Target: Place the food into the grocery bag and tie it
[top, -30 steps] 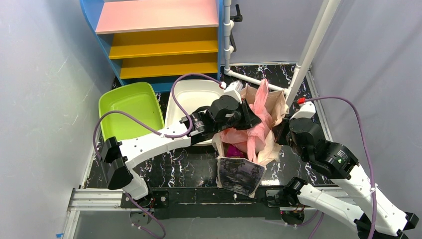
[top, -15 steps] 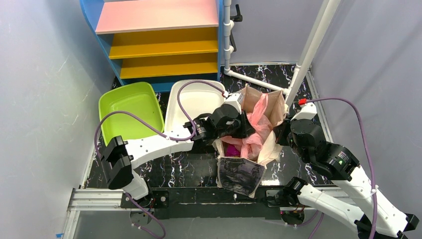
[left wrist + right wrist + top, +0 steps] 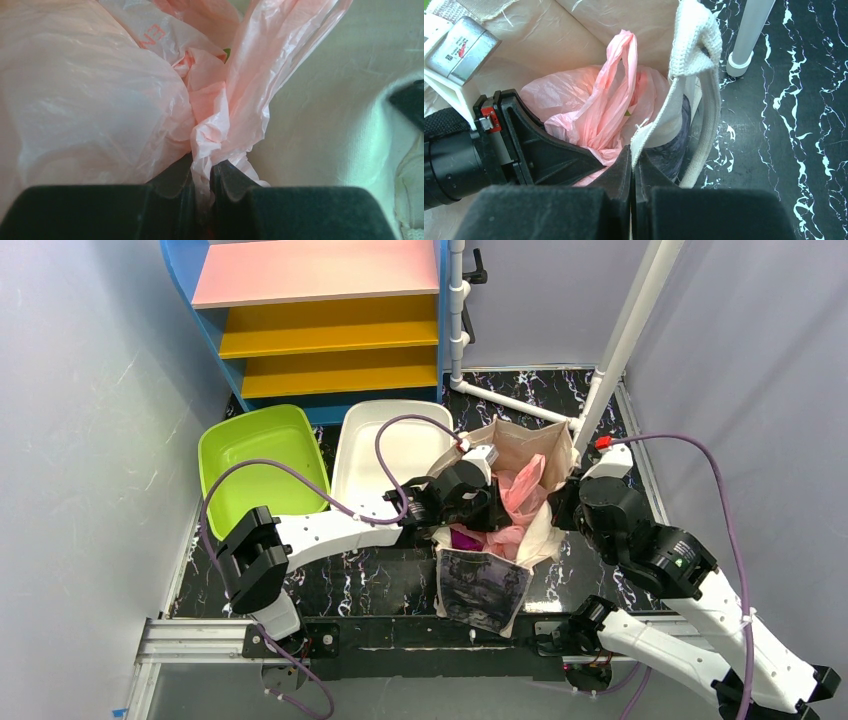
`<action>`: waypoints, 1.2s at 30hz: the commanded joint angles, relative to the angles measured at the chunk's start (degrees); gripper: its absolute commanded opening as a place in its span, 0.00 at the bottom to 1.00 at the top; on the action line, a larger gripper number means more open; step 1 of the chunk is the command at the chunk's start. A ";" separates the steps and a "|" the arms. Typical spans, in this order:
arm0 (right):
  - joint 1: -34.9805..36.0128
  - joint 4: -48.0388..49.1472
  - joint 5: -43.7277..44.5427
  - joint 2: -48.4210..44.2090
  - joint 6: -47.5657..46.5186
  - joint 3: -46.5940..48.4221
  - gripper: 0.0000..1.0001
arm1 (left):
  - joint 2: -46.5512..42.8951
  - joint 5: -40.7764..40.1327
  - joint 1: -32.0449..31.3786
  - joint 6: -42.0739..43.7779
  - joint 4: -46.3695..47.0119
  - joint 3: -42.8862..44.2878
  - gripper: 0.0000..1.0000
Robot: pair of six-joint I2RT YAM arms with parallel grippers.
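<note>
The pink grocery bag (image 3: 522, 492) sits down inside the beige canvas tote (image 3: 520, 445), its handles bunched upward. My left gripper (image 3: 497, 512) reaches into the tote and is shut on the bag's twisted pink handle (image 3: 202, 150). My right gripper (image 3: 562, 508) is shut on the tote's right rim beside its woven strap (image 3: 696, 45), holding it out. The bag (image 3: 599, 107) looks full. The food is hidden inside it, except for a small green speck (image 3: 227, 51). Something magenta (image 3: 465, 538) shows low in the tote.
A lime green bin (image 3: 262, 465) and a white bin (image 3: 385, 445) stand left of the tote. A blue shelf unit (image 3: 330, 330) is at the back. A white pipe frame (image 3: 625, 330) rises just behind the tote, its foot (image 3: 740, 62) on the black marble top.
My left gripper has come down and towards the near side, lowering the pink bag from above the tote's rim into the tote. The right gripper has kept its hold.
</note>
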 commanded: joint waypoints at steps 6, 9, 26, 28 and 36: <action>-0.36 6.25 2.98 1.18 -1.30 0.52 0.01 | -2.98 0.83 -0.17 8.34 -8.89 1.95 0.34; -0.37 6.66 2.80 1.69 -1.51 0.74 0.01 | -5.36 3.92 -0.17 13.17 -11.43 5.24 0.53; -0.43 8.87 0.55 3.50 -1.93 0.83 0.01 | -16.69 -3.83 -0.10 29.22 -26.16 24.20 0.98; -0.41 8.72 0.35 3.59 -1.94 1.03 0.01 | -16.90 -6.39 -0.17 31.46 -28.17 25.97 0.98; -0.42 8.31 0.76 2.32 -1.82 0.20 0.01 | -18.67 -21.71 1.53 36.53 -35.73 25.47 0.94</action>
